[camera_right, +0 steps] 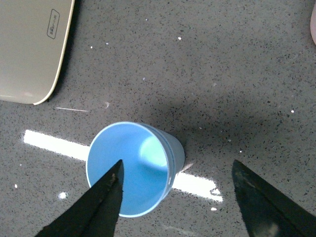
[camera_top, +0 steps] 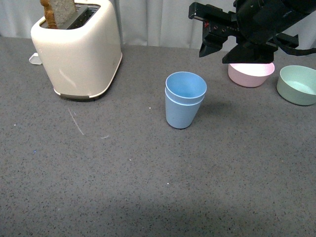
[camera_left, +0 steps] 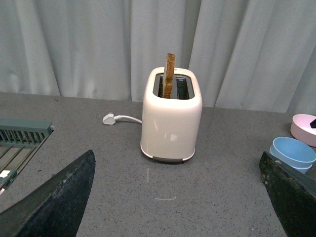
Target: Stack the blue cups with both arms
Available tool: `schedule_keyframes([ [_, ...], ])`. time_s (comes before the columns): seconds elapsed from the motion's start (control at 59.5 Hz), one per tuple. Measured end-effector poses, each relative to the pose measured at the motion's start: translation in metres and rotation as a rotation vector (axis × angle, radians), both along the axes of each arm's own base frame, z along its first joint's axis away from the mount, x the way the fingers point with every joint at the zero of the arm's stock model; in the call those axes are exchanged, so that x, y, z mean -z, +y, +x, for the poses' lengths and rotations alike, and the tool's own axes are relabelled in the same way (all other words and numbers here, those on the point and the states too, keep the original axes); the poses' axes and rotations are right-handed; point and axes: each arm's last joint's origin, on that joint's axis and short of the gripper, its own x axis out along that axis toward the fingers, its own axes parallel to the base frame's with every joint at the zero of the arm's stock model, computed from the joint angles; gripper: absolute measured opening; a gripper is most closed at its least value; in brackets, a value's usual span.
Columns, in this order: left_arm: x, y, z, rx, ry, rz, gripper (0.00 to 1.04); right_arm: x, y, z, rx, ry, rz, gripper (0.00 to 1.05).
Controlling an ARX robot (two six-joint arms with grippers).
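Observation:
Two light blue cups (camera_top: 185, 101) stand nested one inside the other, upright, in the middle of the grey table. My right gripper (camera_top: 224, 49) hangs open above and to the right of them, touching nothing. In the right wrist view the stacked cups (camera_right: 143, 163) lie below, partly behind one black finger (camera_right: 94, 207), and the gripper (camera_right: 177, 197) holds nothing. My left gripper (camera_left: 177, 197) is open and empty high over the table. From it the blue cups (camera_left: 294, 153) show at the far edge beside one finger (camera_left: 291, 192). The left arm does not show in the front view.
A cream toaster (camera_top: 79, 49) with a slice of toast stands at the back left, its plug (camera_left: 109, 118) lying beside it. A pink bowl (camera_top: 251, 74) and a green bowl (camera_top: 297, 85) sit at the back right. A green rack (camera_left: 19, 143) shows in the left wrist view.

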Motion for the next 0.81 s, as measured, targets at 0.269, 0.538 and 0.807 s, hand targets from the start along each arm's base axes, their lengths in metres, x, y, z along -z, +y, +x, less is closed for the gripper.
schedule_keyframes([
  [0.269, 0.0, 0.0, 0.0, -0.003, 0.0, 0.001, 0.98, 0.031, -0.04, -0.053, 0.253, -0.767, -0.233, 0.36],
  [0.538, 0.0, 0.0, 0.0, 0.0, 0.001, 0.001, 0.98, 0.006, -0.085, -0.131, 0.291, -0.948, -0.205, 0.01],
  [0.807, 0.0, 0.0, 0.0, 0.0, 0.001, 0.001, 0.98, 0.005, -0.103, -0.177, 0.297, -0.949, -0.207, 0.01],
])
